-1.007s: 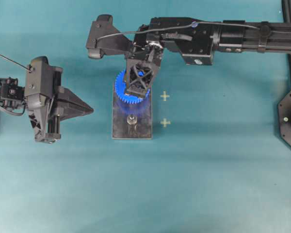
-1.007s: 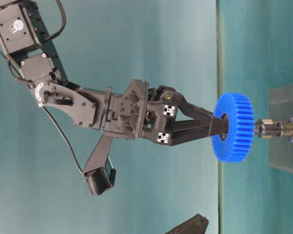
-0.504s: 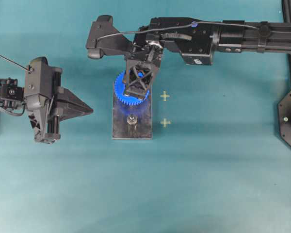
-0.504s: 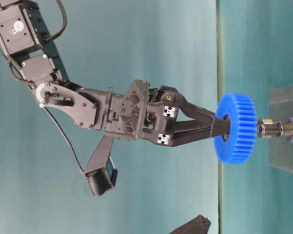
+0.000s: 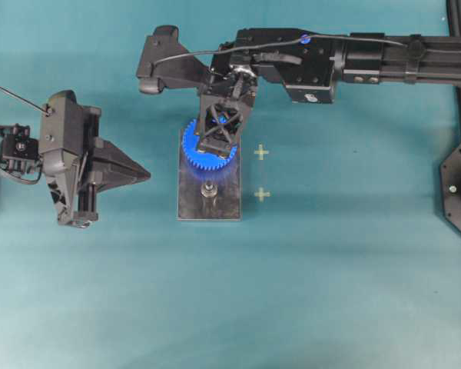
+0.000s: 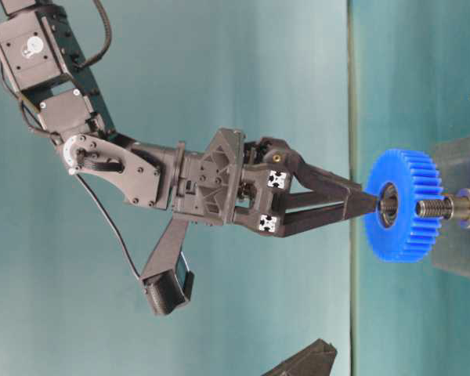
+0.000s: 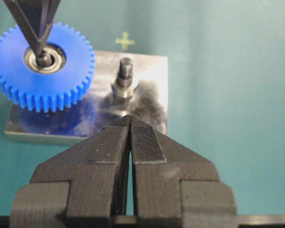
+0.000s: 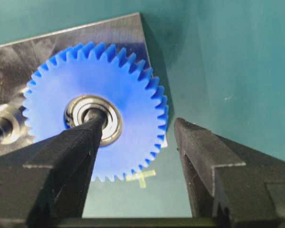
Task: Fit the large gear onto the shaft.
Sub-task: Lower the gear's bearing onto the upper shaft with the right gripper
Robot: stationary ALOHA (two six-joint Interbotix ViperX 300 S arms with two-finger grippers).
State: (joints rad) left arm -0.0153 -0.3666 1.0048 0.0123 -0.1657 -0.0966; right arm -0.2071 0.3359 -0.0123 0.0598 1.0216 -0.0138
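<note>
gear: large gear (image 8: 97,114) bright blue, toothed, silver bearing | right fingers (image 8: 71,156): spread, released | left fingers (image 7: 145,142): pressed together, empty

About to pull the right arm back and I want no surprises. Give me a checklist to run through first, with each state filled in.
1. Right gripper open: ok, the jaws stand well apart.
2. Fingers clear of the large gear: not ok, one fingertip sits at the hole of the bearing.
3. Gear threaded on the shaft: ok, the shaft's tip shows in the bearing's centre.
4. Gear lying flat on the plate: cannot tell.
5. Left gripper out of the way: ok, shut and short of the plate.
</note>
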